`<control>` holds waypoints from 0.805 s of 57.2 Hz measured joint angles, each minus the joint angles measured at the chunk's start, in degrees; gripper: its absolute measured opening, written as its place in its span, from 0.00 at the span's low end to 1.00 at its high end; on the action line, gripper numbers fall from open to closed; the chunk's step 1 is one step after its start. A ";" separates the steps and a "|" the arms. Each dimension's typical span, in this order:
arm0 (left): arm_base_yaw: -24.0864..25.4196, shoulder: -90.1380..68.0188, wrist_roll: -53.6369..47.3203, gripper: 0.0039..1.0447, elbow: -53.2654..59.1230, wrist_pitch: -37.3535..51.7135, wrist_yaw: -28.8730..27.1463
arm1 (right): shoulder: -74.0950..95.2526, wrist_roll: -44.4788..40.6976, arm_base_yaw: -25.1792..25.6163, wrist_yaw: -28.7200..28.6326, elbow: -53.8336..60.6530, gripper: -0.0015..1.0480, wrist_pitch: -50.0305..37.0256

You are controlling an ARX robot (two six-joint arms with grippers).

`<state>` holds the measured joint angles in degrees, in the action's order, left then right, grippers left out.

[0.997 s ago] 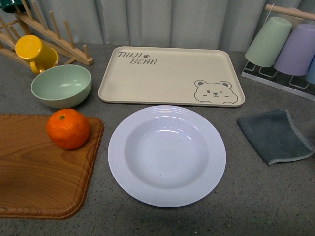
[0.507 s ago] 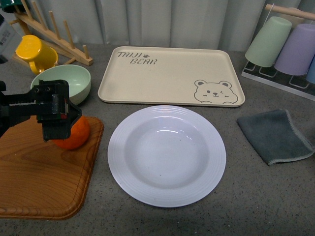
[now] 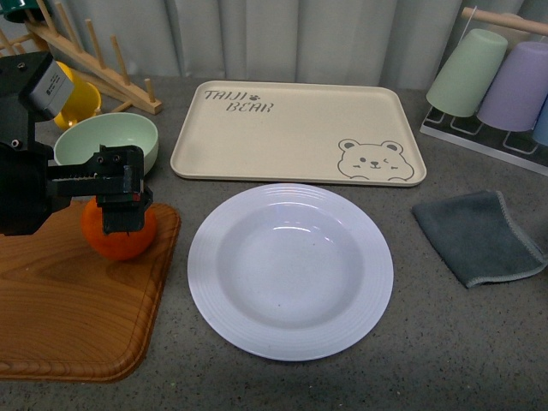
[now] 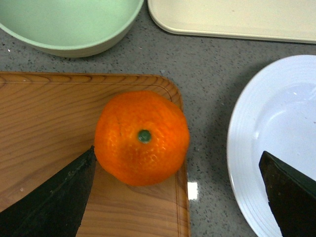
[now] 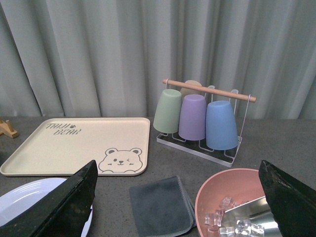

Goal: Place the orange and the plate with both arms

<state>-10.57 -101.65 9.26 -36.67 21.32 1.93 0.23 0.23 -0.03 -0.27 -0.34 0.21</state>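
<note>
Matte black left arm (image 3: 24, 201) — grey labelled box (image 3: 44, 83) — boxy black pincer (image 3: 123, 216).

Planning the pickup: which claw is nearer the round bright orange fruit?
Left. The left claw hangs open over the round orange fruit; the right claw is far off, near a round pink bowl.

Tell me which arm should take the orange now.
Left. The left gripper hangs open right over the orange on the wooden board, with the fruit still below its jaws. The right gripper is absent from the front view, off facing the cup rack.
</note>
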 joint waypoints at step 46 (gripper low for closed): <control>1.86 -11.50 0.83 0.94 -8.66 -4.44 -0.42 | 0.00 -0.02 0.00 0.00 0.00 0.91 0.00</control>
<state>-8.71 -113.14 10.09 -45.32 16.88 1.52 0.23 0.21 -0.03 -0.27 -0.34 0.21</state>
